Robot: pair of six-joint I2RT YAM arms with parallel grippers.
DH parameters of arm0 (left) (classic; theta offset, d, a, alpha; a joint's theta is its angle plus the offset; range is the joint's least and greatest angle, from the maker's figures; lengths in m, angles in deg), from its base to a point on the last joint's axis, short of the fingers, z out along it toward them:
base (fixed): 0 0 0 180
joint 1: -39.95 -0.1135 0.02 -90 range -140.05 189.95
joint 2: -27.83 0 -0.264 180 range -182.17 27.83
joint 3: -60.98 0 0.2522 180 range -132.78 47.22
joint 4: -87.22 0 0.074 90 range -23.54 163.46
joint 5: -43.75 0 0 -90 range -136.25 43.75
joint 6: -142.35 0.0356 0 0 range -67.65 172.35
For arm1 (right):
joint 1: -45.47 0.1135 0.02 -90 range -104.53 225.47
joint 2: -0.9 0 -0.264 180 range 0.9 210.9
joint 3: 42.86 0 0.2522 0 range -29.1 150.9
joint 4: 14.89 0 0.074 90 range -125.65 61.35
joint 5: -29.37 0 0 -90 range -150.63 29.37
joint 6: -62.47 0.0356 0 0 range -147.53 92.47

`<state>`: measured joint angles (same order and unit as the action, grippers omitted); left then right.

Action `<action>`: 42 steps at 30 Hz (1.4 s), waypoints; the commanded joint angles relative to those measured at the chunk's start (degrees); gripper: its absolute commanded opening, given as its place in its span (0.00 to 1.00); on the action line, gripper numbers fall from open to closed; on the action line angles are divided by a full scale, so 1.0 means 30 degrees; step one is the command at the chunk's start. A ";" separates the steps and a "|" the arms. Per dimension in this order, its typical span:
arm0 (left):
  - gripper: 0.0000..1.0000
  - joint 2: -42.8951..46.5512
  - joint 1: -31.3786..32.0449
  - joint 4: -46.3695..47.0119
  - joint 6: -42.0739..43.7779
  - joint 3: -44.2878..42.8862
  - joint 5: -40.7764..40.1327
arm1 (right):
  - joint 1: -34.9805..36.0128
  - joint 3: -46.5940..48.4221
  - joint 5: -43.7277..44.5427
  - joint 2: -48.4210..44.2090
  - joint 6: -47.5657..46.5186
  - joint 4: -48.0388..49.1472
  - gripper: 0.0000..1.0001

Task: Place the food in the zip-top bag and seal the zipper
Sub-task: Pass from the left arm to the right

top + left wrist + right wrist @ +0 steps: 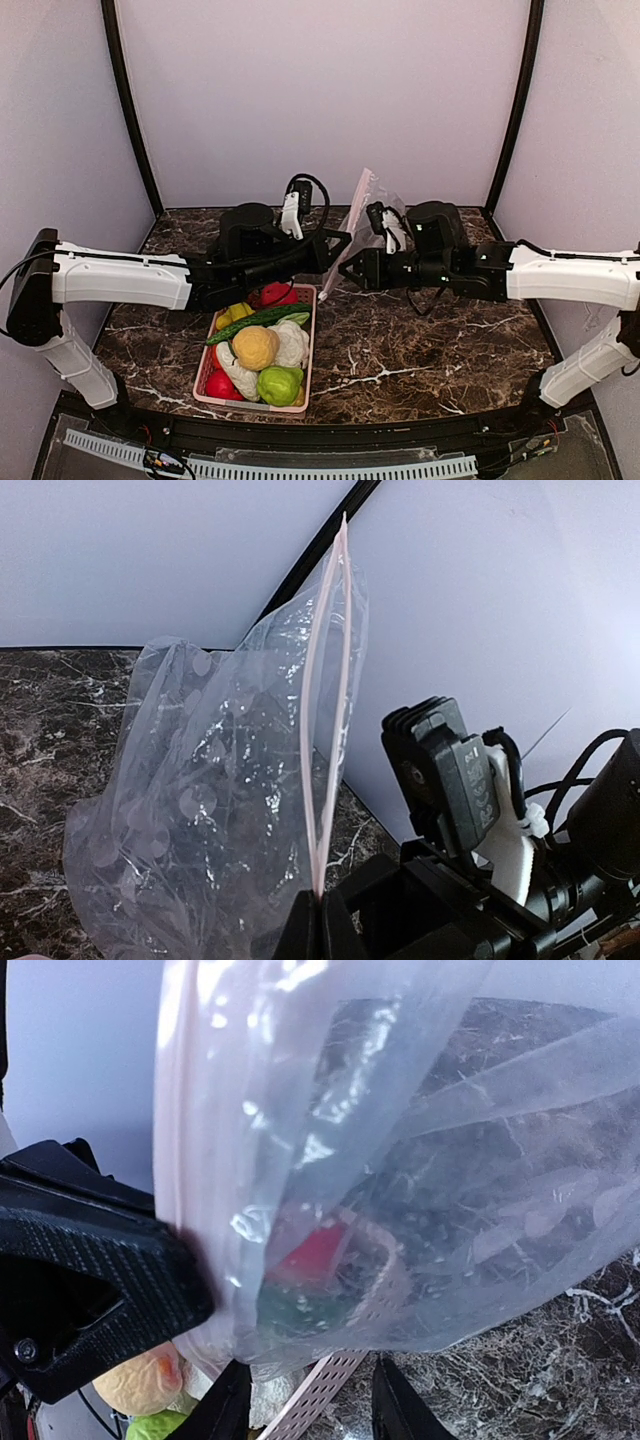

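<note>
The clear dotted zip-top bag (366, 212) stands upright at the table's middle, held up by its mouth edge. My left gripper (338, 243) is shut on the pale pink zipper (322, 740), pinching the strip near its middle. The two zipper strips part slightly above the pinch. My right gripper (345, 275) is open just beside the bag; in the right wrist view (310, 1363) its fingers stand apart under the bag's lower edge (400, 1160). The food lies in the pink basket (312, 345): green cucumber (255, 320), yellow-orange ball (255, 347), white cauliflower (291, 343), red fruit (278, 293).
The basket sits at front left of centre, below the left arm; its rim shows under the bag in the right wrist view (322, 1388). A green apple (280, 385) lies at its near end. The right arm's wrist camera (450, 780) is close to the left gripper. Walls enclose the table.
</note>
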<state>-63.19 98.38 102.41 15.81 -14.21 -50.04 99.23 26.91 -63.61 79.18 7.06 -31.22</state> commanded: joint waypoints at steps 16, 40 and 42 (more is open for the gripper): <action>0.01 0.0354 0.0184 0.0744 -0.0422 0.0215 -0.0315 | 0.0855 -0.0132 -0.0278 0.0216 -0.0095 0.1828 0.51; 0.01 0.0224 0.0180 0.0273 -0.0279 -0.0282 -0.0414 | 0.1446 -0.1794 -0.0140 -0.1106 -0.0340 0.1881 0.42; 0.01 0.0224 0.0180 0.0233 -0.0322 -0.0283 -0.0407 | 0.1437 -0.1726 0.0003 -0.0931 -0.0334 0.1852 0.40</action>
<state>-63.19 98.69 103.39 14.63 -14.23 -51.22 103.18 22.19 -64.88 75.81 6.03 -26.96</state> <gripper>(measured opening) 0.010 0.421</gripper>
